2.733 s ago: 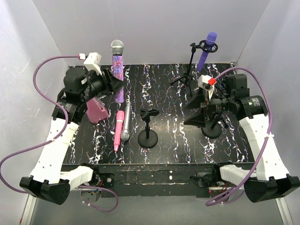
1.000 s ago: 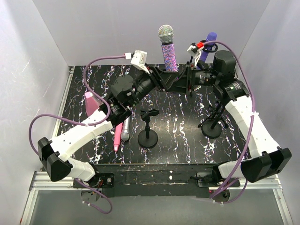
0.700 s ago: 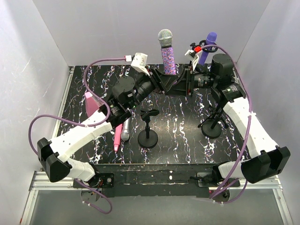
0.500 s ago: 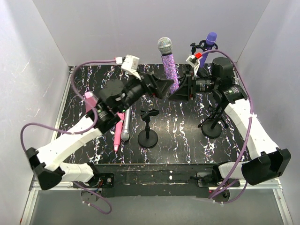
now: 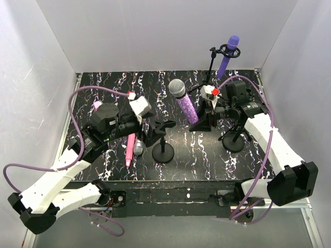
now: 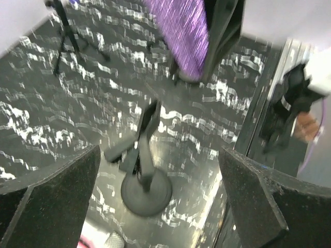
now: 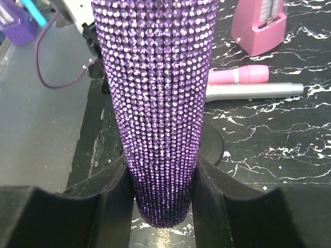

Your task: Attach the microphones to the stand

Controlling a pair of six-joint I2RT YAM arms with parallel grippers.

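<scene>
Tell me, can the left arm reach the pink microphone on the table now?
Probably yes: the open, empty left gripper hangs near the pink microphone, and nothing covers it, though the silver microphone lies close alongside.

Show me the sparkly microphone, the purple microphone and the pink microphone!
sparkly microphone (image 5: 187, 109), top view, middle of its glittery body.
purple microphone (image 5: 225, 62), top view, on its handle.
pink microphone (image 5: 129, 151), top view, on its handle.

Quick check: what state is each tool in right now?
Left tool: open, holding nothing.
Right tool: closed on the glittery microphone.
</scene>
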